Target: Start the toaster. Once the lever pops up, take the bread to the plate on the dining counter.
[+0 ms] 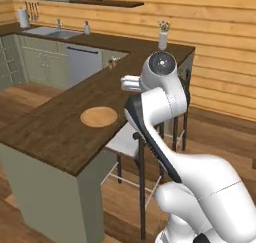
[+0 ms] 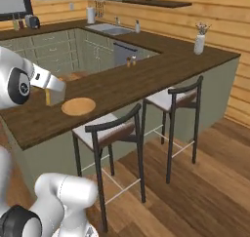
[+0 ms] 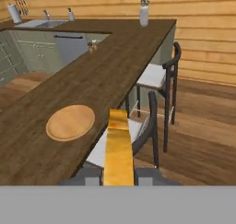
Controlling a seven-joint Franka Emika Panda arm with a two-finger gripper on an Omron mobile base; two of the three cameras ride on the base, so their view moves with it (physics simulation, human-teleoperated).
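My gripper (image 3: 119, 174) is shut on the bread (image 3: 118, 144), a golden-tan slice seen edge-on that sticks out between the two dark fingertips. It hangs over the front edge of the dining counter (image 3: 106, 71), just right of the round wooden plate (image 3: 70, 122), and is not touching it. From the right base view, the bread (image 2: 48, 98) hangs below the hand beside the plate (image 2: 78, 106). In the left base view the plate (image 1: 99, 116) lies bare on the dark top, and the arm covers the hand. The small toaster (image 2: 32, 21) stands on the far back counter.
Two dark stools (image 2: 114, 131) (image 2: 178, 98) stand along the dining counter's open side. A white vase (image 2: 199, 43) sits at its far end, and small shakers (image 2: 131, 61) sit mid-counter. The sink (image 2: 111, 29) is on the back counter, under a wood-plank wall.
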